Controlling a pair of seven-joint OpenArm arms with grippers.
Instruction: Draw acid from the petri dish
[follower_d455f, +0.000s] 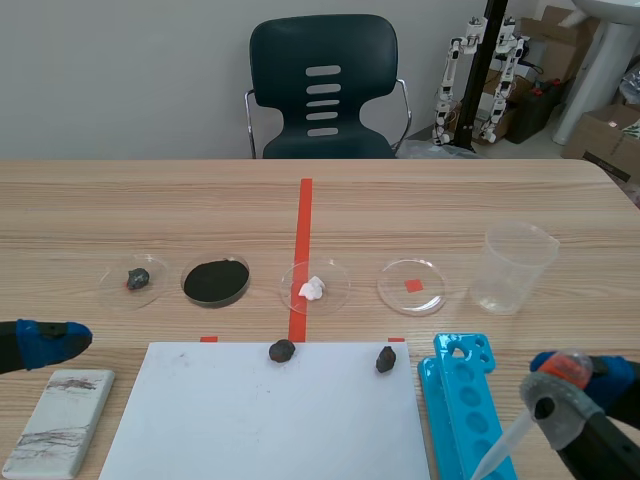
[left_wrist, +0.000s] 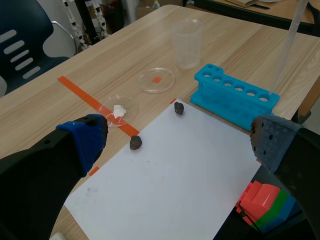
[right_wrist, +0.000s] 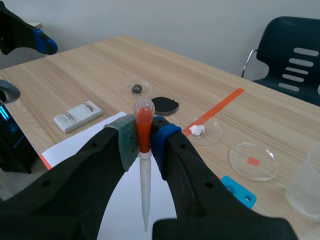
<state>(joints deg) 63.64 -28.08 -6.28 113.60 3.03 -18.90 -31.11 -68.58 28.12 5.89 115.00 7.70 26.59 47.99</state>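
Left end effector (left_wrist: 180, 137): open wide, nothing between the pads; it hovers low at the near left of the bench (follower_d455f: 560, 190), above a streaked white tile (follower_d455f: 60, 420).
Right end effector (right_wrist: 144, 137): closed on the pipette (right_wrist: 144, 185), pads pinching its red bulb, tip pointing down.
Pipette tip: my left wrist view puts it at the end of the blue tube rack (left_wrist: 235, 100) (touching or not, I cannot tell).
Petri dish (follower_d455f: 411, 286): clear, over a red square mark, between the white-lump dish (follower_d455f: 314, 287) and the beaker (follower_d455f: 515, 268); well apart from the pipette.
Missing from left wrist view: black-powder dish (follower_d455f: 215, 282), dark-lump dish (follower_d455f: 137, 279).
Paper sheet (follower_d455f: 260, 420): dark stones (follower_d455f: 282, 350) on its far edge.
Left wrist view only: coloured blocks (left_wrist: 265, 200) under the end effector.
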